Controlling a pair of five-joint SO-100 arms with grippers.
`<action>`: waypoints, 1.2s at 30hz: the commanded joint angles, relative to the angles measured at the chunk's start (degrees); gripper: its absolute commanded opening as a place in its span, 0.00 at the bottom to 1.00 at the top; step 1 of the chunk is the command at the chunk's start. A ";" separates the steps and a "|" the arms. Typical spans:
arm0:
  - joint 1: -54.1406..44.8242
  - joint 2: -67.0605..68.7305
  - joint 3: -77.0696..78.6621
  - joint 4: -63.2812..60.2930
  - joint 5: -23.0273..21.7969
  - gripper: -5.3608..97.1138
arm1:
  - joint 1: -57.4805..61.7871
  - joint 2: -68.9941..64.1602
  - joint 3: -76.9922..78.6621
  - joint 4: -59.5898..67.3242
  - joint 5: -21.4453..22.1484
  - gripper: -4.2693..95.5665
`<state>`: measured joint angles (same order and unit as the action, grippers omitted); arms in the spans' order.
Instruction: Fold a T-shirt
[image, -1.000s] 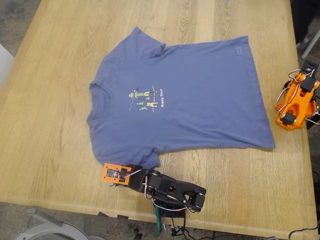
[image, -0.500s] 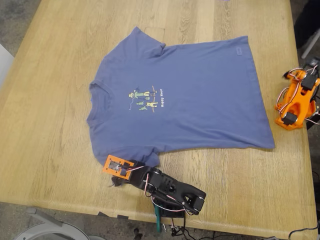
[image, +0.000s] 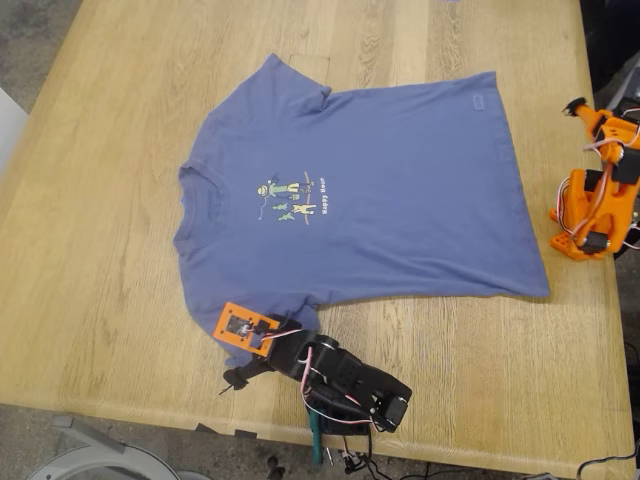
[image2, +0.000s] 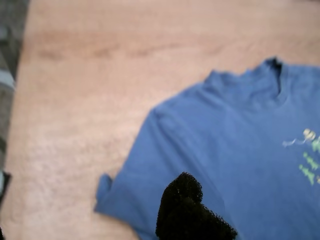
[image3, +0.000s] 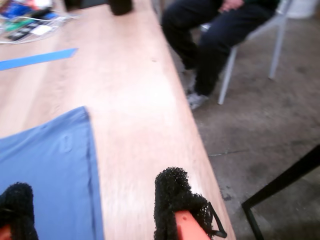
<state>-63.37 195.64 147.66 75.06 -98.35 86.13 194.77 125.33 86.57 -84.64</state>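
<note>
- Lying flat and unfolded across the table: the shirt, print up, collar toward the exterior view's left, hem toward its right.
- Judging the step in hand as the approach for a first fold: bringing each claw down onto a shirt edge, not bare wood, and pinching only the cloth so the body is not dragging out of square.
- Hovering over the sleeve nearest the table's front edge: my first gripper, one dark pad showing above the cloth, no fabric caught; opening cannot be told from these blurred pictures.
- Aiming for the sleeve's outer hem there, then carrying it inward toward the print, probably the cleanest start.
- Standing beyond the shirt's hem, raised off the table: my second gripper, jaws spread wide and empty, one pad over the blue cloth corner, the other over bare wood.
- Needing to shift further over the hem corner before closing.
- Sitting off the table's right side: a person's legs on a chair.
</note>
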 joint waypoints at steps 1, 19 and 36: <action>1.93 -7.38 -15.47 2.72 1.41 0.54 | -6.94 -2.37 -8.70 5.10 -0.97 0.43; 25.93 -34.10 -35.42 10.02 -0.44 0.59 | -63.11 -49.48 -46.67 9.76 -9.76 0.42; 32.26 -49.92 -26.63 -11.60 0.26 0.56 | -94.31 -87.89 -46.23 -23.99 -5.01 0.40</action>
<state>-31.20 147.39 121.03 68.64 -98.17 -7.47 108.63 79.98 67.76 -90.35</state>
